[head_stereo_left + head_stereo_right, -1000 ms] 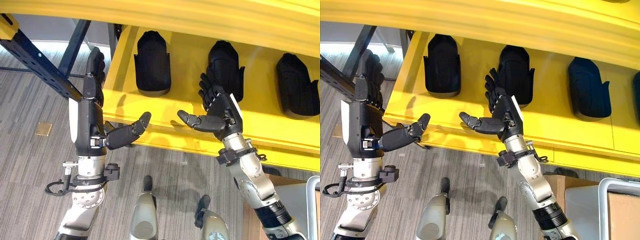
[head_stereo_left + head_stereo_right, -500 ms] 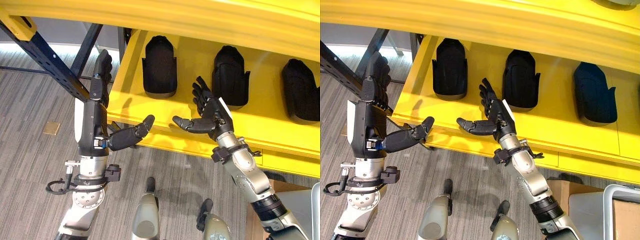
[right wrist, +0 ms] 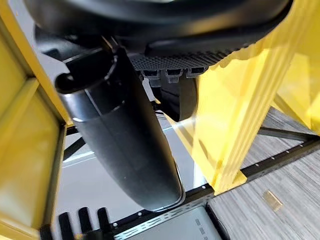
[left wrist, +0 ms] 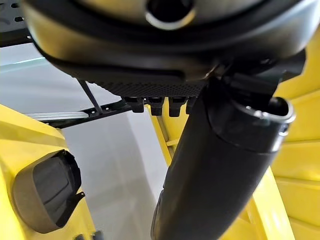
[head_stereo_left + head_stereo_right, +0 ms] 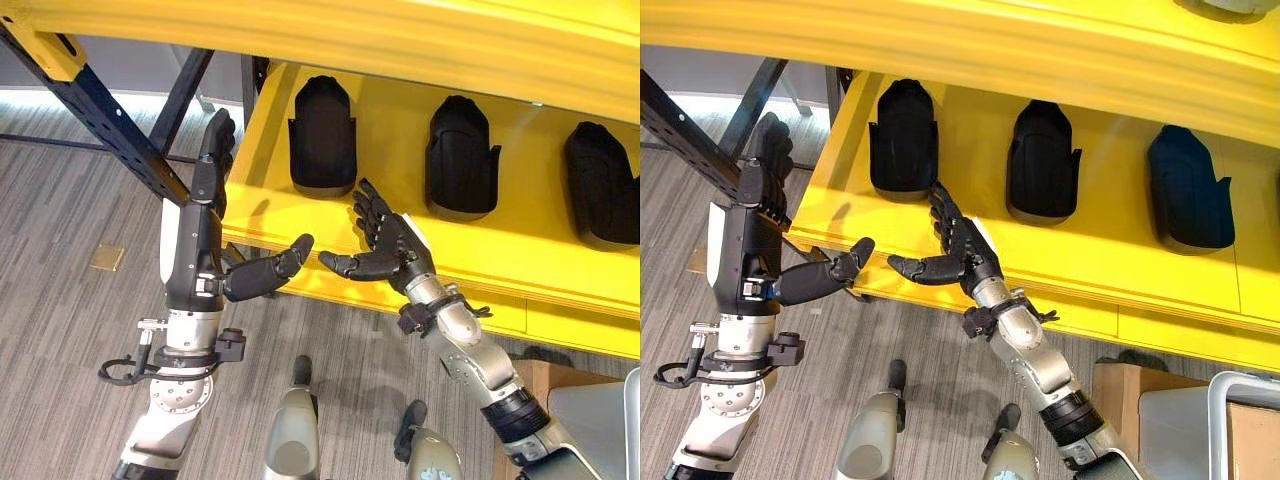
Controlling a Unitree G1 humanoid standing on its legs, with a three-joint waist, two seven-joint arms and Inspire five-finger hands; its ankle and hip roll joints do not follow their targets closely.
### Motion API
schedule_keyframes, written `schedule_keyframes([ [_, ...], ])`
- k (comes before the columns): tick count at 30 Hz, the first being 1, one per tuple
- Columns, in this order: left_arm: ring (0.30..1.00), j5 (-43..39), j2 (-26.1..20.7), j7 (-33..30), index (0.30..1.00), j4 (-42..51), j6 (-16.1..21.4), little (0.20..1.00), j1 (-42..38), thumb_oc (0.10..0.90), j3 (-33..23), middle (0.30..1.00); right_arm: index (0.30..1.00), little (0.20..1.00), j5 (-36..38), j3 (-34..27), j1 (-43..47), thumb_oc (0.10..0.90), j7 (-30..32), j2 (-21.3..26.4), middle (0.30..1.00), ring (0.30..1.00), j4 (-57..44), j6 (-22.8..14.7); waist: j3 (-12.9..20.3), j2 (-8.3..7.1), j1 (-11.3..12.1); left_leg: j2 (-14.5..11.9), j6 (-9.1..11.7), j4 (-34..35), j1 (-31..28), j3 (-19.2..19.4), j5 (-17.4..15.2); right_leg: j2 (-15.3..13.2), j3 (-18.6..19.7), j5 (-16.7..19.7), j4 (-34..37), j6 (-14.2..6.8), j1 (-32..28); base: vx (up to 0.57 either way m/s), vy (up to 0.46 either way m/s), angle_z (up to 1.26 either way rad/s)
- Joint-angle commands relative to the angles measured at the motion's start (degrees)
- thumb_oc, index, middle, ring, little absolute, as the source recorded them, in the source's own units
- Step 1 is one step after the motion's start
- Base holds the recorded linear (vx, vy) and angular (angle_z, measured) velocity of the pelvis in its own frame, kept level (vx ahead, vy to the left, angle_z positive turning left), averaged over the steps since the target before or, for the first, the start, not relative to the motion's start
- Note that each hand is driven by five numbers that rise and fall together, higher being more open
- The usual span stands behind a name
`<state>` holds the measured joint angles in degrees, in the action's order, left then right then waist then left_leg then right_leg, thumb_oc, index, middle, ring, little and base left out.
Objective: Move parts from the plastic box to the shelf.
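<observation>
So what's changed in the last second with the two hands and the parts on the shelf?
The right hand, open and empty, has drawn back from the middle black part toward the shelf's front edge, ending nearer the left hand. Nothing was grasped or released. The left hand stays raised and open by the shelf's corner, and the parts rest where they were; the camera itself shifted a little.

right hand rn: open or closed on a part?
Open and empty. The right hand has its fingers spread and thumb out in front of the yellow shelf; the black parts sit apart on it.
</observation>
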<state>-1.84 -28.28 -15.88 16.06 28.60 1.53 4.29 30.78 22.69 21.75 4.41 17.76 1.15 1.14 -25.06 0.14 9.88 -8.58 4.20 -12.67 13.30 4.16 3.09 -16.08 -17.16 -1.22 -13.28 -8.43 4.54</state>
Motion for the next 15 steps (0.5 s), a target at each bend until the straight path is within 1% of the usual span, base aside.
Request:
schedule_keyframes([
  [1, 1.000, 0.27, -1.05, -1.62, 1.000, 5.58, 3.44, 1.000, -1.75, 0.900, 0.13, 1.000, 1.000, 1.000, 2.99, -1.16, 5.07, 0.900, 0.84, -3.16, 1.000, 1.000, -2.61, -4.86, 4.72, -0.89, 0.60, 1.45, -1.10, -0.30, -3.60, -1.13, -5.96, 1.83, 3.33, -5.38, -2.67, 2.36, -1.43, 0.00, 0.000, 0.00],
  [5, 1.000, 0.36, -1.07, -1.65, 1.000, 5.70, 3.15, 1.000, -1.94, 0.900, 0.66, 1.000, 1.000, 1.000, 3.31, -1.49, 6.64, 0.900, 4.49, -3.91, 1.000, 1.000, -1.28, -6.18, 4.73, -0.68, 0.75, 1.41, -1.10, -0.22, -3.87, -1.17, -5.98, 1.71, 3.27, -5.36, -2.83, 2.40, -1.41, 0.00, 0.000, 0.00],
  [8, 1.000, 0.94, -0.81, -2.57, 1.000, 5.67, 2.39, 1.000, -2.14, 0.900, 1.07, 1.000, 1.000, 1.000, 0.48, -3.45, 7.11, 0.900, 13.17, -4.55, 1.000, 1.000, -0.84, -7.59, 4.84, -0.40, 0.18, 1.42, -1.19, -0.24, -4.17, -1.01, -6.17, 1.68, 3.71, -5.48, -3.31, 2.50, -1.09, 0.01, 0.022, 0.00],
  [11, 1.000, 1.50, -0.54, -3.45, 1.000, 5.72, 1.76, 1.000, -2.48, 0.900, 1.47, 1.000, 1.000, 1.000, 0.10, -4.42, 7.06, 0.900, 17.31, -5.04, 1.000, 1.000, -0.75, -6.91, 4.84, -0.27, -0.19, 1.40, -1.24, -0.33, -4.26, -0.86, -6.31, 1.66, 4.03, -5.54, -3.56, 2.60, -0.87, 0.00, 0.020, -0.02],
  [13, 1.000, 1.78, -0.38, -4.44, 1.000, 5.64, 1.20, 1.000, -2.65, 0.900, 1.64, 1.000, 1.000, 1.000, -0.36, -5.68, 6.52, 0.900, 19.96, -5.48, 1.000, 1.000, -0.20, -7.26, 4.89, -0.02, -0.85, 1.41, -1.27, -0.13, -4.55, -0.60, -6.37, 1.71, 4.55, -5.64, -3.80, 2.69, -0.56, 0.01, 0.059, -0.03],
  [15, 1.000, 2.07, -0.26, -4.87, 1.000, 5.59, 0.94, 1.000, -2.69, 0.900, 1.74, 1.000, 1.000, 1.000, -0.67, -6.18, 5.94, 0.900, 20.60, -5.59, 1.000, 1.000, -0.40, -7.12, 4.86, 0.08, -1.14, 1.42, -1.28, -0.08, -4.63, -0.47, -6.39, 1.70, 4.76, -5.67, -3.96, 2.71, -0.36, 0.00, 0.037, -0.06],
])
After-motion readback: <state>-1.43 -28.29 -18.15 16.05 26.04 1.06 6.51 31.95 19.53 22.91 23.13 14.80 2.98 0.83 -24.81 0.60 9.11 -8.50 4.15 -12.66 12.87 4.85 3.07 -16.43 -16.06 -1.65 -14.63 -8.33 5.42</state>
